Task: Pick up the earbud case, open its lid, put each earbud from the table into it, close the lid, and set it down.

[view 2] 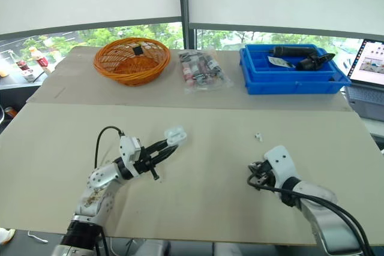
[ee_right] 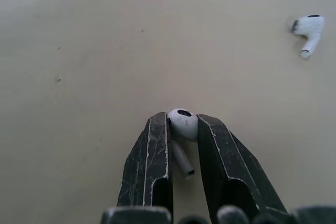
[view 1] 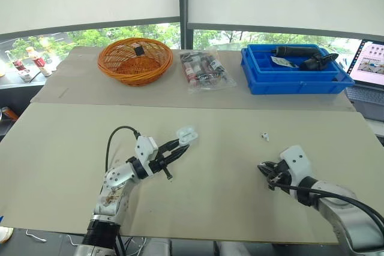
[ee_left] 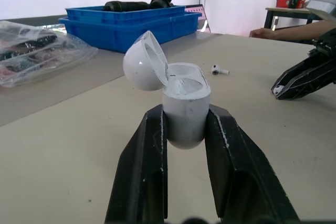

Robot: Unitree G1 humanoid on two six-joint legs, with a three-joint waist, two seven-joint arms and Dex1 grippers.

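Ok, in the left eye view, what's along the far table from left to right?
basket → bag of small items → blue tray → laptop at the right edge

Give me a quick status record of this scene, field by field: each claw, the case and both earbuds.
left claw: shut on the earbud case
lid: open, tipped back
case interior: no earbud seen inside
right claw: shut on the held earbud, just over the table
loose earbud: lying on the table, apart from both claws
not yet done: inserting both earbuds, closing the lid, setting the case down
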